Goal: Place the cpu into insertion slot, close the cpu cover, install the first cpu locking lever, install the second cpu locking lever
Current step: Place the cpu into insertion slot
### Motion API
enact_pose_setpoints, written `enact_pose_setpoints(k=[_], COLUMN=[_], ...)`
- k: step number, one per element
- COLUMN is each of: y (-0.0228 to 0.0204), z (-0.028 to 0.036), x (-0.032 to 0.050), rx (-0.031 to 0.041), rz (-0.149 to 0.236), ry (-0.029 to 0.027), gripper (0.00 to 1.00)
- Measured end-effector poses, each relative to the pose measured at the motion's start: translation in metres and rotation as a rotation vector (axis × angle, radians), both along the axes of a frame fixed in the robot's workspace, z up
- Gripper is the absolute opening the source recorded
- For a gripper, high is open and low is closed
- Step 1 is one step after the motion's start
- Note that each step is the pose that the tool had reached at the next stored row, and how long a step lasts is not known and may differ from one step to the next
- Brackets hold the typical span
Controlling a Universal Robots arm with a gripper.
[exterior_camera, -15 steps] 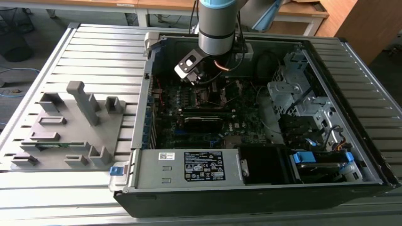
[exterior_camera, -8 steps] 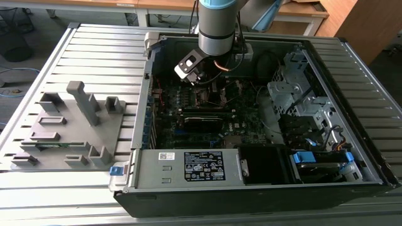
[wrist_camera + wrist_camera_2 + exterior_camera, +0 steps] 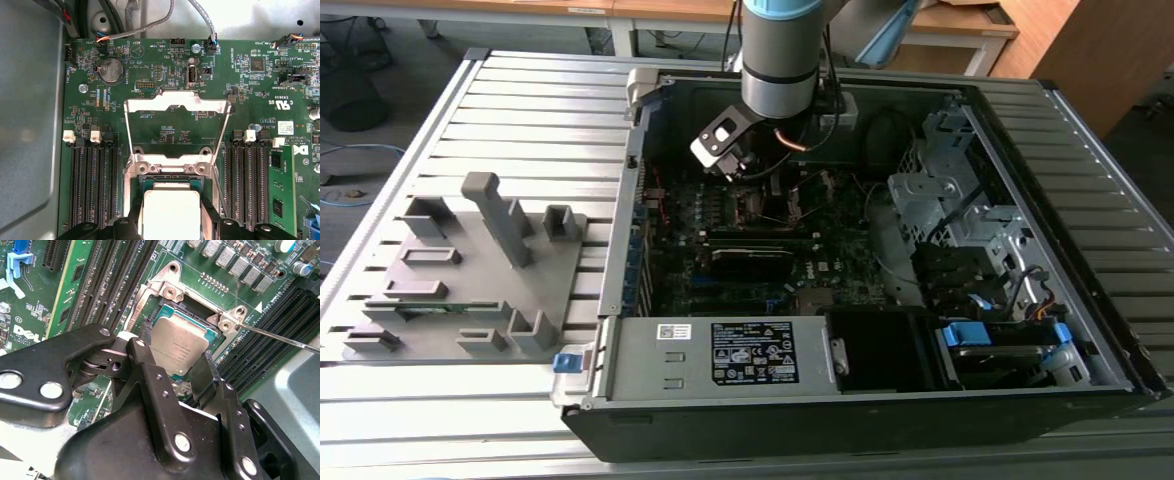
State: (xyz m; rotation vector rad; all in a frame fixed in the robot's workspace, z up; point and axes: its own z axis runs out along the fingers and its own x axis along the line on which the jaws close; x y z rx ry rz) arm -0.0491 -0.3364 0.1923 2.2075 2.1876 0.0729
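Note:
In both wrist views the cpu (image 3: 178, 342) (image 3: 171, 210), a flat square chip with a dull grey top, sits between my gripper's black fingers (image 3: 145, 367) right over the insertion slot (image 3: 167, 309) (image 3: 170, 176). The gripper (image 3: 175, 357) (image 3: 171, 223) is shut on the chip's two opposite edges. Whether the chip rests fully in the socket I cannot tell. The cpu cover (image 3: 177, 98), a silvery frame with a window, is swung open away from the socket. A thin wire locking lever (image 3: 280, 337) stands free beside the socket. In the exterior view the gripper (image 3: 767, 185) reaches down into the open computer case.
Black memory slots (image 3: 95, 190) (image 3: 247, 190) flank the socket on both sides. The metal walls of the case (image 3: 720, 350) and a drive cage (image 3: 947, 210) surround the motherboard. A grey fixture tray (image 3: 467, 270) lies on the slatted table at the exterior view's left.

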Motion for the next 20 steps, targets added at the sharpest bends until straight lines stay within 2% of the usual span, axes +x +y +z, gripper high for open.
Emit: enact_pose_setpoints(k=[20], y=[0.0], z=[-0.0027], x=[0.0], rx=[0.0034], rz=[0.0], ry=[0.0], gripper=[0.54])
